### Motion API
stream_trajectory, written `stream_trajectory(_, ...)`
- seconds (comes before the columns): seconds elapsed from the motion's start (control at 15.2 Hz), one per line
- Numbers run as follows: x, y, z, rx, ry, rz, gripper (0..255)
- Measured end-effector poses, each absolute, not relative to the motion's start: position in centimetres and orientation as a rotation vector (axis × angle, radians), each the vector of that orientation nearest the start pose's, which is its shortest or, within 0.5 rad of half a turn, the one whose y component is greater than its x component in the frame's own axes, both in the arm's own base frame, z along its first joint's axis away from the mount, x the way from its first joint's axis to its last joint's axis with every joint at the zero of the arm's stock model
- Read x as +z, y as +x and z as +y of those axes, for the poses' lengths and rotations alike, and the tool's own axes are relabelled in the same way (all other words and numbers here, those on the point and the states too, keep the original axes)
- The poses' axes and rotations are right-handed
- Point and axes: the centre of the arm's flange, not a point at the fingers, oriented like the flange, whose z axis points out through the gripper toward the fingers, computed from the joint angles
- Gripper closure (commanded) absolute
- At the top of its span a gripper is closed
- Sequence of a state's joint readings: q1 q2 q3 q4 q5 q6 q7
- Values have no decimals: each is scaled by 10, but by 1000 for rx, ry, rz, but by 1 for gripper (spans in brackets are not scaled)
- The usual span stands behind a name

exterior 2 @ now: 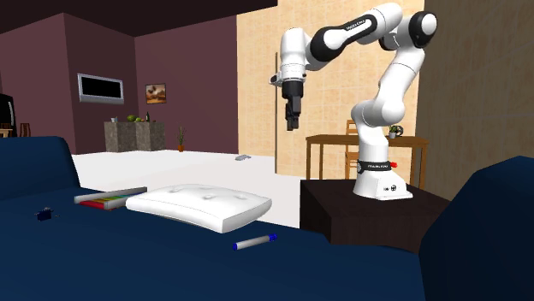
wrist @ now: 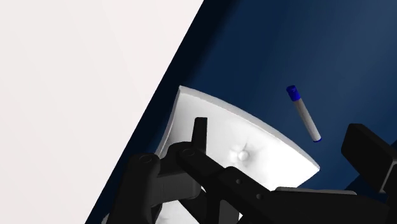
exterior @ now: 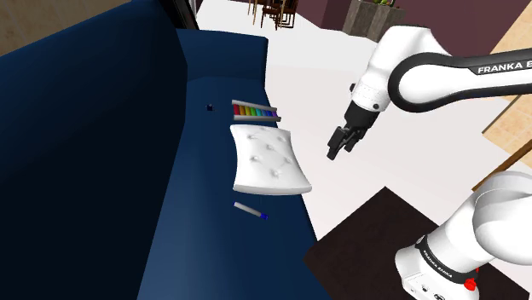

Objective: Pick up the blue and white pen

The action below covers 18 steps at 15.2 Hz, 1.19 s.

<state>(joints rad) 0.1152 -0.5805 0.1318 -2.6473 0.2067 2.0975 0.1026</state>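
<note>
Two fingers [wrist: 200, 135] stand well apart with nothing between them, high over the white floor [exterior: 307, 68] just off the sofa's front edge, so the whole approach lies ahead of me. The pen [exterior: 250, 210] lies flat on the blue sofa [exterior: 196, 256] seat, near that front edge. It is close beside the white cushion [exterior: 268, 160] but not touching it, with its blue cap toward the edge and its pale barrel toward the backrest.

To do this well, I judge I should cross over the seat while high, and only then come down. I want my wrist turned so the fingers straddle the barrel across its width, not along it (a round pen rolls if nudged from one side). I aim for the middle of the barrel rather than the cap, so that it hangs level when lifted. The seat looks soft, so I expect I can press in a little to get my tips below the barrel's widest part, but slowly. The cushion's near corner is the likeliest snag, and I would keep the finger on that side off it. The coloured toy [exterior: 255, 112] sits beyond the cushion, well apart, and is no concern. I should close only once the pen sits centred between my tips.
</note>
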Motion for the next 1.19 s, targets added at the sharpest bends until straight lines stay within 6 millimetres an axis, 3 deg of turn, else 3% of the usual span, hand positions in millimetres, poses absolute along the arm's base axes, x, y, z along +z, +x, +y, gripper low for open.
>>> stream_trajectory(1.19, 232, 402, 210, -45, -3004, -212, 0)
